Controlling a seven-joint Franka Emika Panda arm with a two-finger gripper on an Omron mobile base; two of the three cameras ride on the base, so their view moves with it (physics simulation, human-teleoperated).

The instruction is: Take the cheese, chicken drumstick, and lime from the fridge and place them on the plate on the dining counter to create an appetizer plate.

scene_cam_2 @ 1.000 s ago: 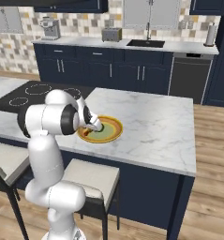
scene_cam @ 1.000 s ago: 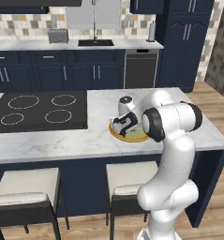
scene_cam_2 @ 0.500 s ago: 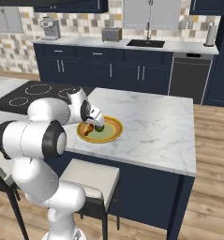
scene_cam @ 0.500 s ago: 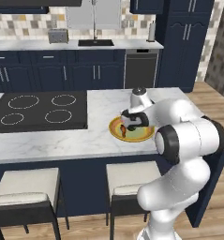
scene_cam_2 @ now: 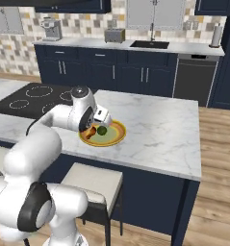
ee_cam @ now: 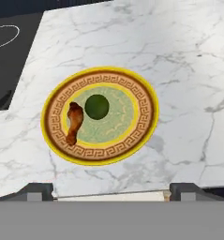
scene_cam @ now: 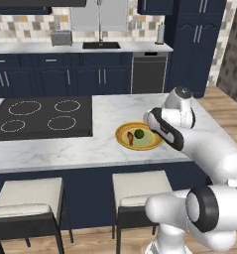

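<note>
With the lime [ee_cam: 96, 107] and chicken drumstick [ee_cam: 74, 123] resting on the plate [ee_cam: 146, 101] on the dining counter [ee_cam: 179, 56], lift the gripper [ee_cam: 111, 190], jaws wide and empty, up and back, clearing the rim and the cooktop [scene_cam: 40, 116] nearby before fetching the cheese.

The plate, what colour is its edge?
Yellow on the plate edge, then a brown patterned band; clearest in the hand view.

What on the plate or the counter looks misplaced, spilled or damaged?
Nothing stands out. The lime sits near the middle of the plate, and the drumstick lies beside it on the inner rim. No cheese is on the plate. The counter around it shows no spill. The tool is open, holding nothing.
</note>
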